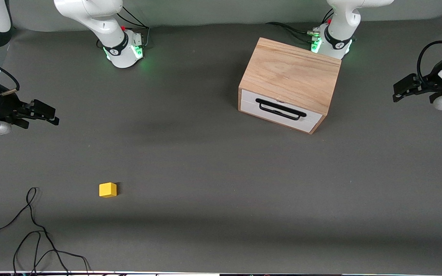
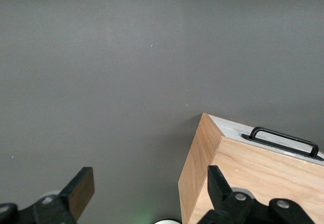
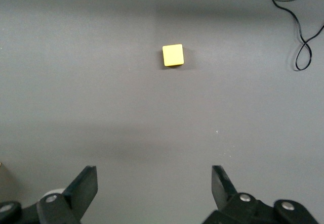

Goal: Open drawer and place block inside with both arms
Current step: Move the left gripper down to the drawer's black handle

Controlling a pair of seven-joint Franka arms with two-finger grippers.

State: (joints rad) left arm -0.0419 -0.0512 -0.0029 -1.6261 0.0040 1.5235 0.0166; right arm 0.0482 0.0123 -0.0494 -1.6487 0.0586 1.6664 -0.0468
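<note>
The drawer [image 1: 251, 108] is shut, its white front and black wire handle [image 1: 280, 109] facing the front camera in the light-wood cabinet [image 1: 292, 73], which stands toward the left arm's end of the table. The yellow block [image 1: 108, 189] lies alone on the grey mat toward the right arm's end, nearer to the front camera. My left gripper [image 1: 397, 92] hangs open and empty beside the cabinet; its wrist view shows the cabinet [image 2: 263, 178] and handle [image 2: 286, 139] past the open gripper [image 2: 150, 183]. My right gripper [image 1: 50, 114] is open and empty; its wrist view shows the block [image 3: 173, 55] well ahead of the open gripper [image 3: 154, 183].
A loose black cable [image 1: 33, 230] curls on the mat near the front edge at the right arm's end, also in the right wrist view as a cable [image 3: 298, 27] well away from the block. Both arm bases [image 1: 123, 51] glow green along the table's back edge.
</note>
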